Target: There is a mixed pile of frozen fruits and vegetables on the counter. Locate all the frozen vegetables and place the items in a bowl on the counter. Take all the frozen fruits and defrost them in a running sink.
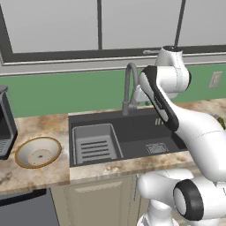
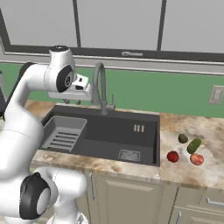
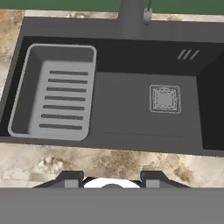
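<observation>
Flat, even rendered lighting with no glare, soft shading only inside the sink (image 3: pixel 131 105), slight low-res softness across all views, no edge distortion or motion blur.

Dark sink (image 1: pixel 132 132) with grey rack (image 1: pixel 95 143); bowl (image 1: pixel 38 152) left on the counter (image 1: pixel 44 172)

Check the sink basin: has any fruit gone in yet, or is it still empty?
Empty of fruit. The sink holds just its grey rack and drain; four produce items sit on the counter to its right.
</observation>
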